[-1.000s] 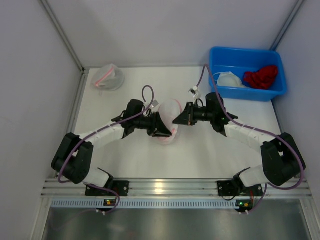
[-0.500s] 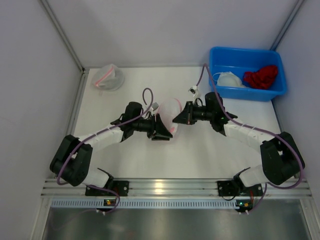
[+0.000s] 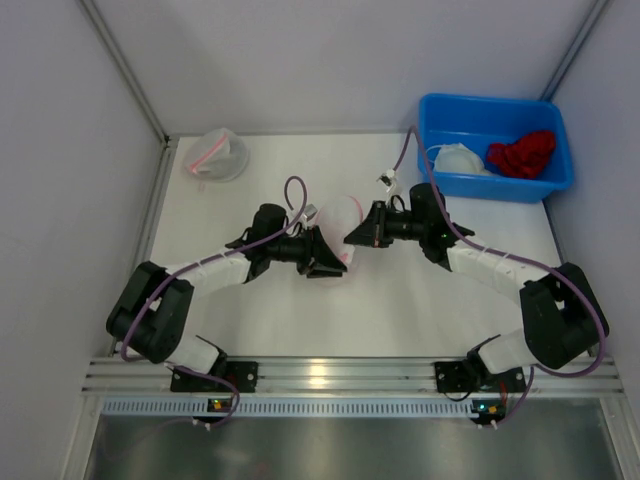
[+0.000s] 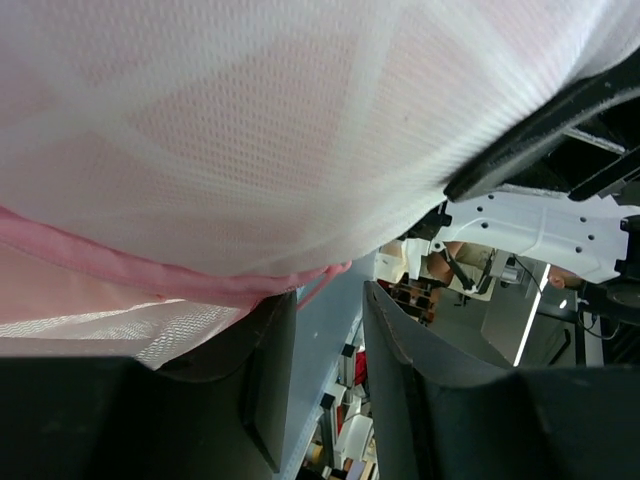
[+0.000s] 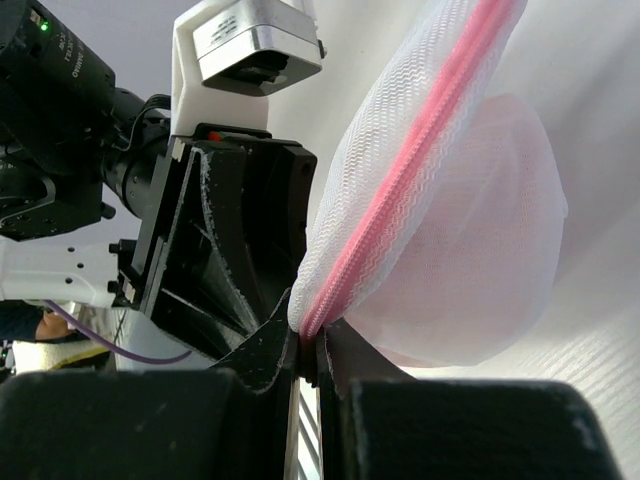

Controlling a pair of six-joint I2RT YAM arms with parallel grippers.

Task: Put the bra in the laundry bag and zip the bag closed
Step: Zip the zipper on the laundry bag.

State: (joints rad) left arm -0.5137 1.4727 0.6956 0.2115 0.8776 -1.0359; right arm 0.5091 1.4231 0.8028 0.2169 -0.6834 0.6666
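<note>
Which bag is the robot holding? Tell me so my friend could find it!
Look at the white table, right in the middle, where the left arm and right arm meet. The bag sits between them, its pink zip pinched by the right pincer. The other bag lies alone in the far left corner; this one is held.

Laundry bag [image 3: 338, 218] left of blue bin [image 3: 497, 178]

Left arm [image 3: 200, 268] and right arm [image 3: 490, 265] extend inward, wrists facing. Left gripper [image 3: 325, 262] — jaws parted, gap visible. Right gripper [image 3: 352, 238] — jaws pinched tight on the laundry bag [image 5: 440, 230] zipper edge.
</note>
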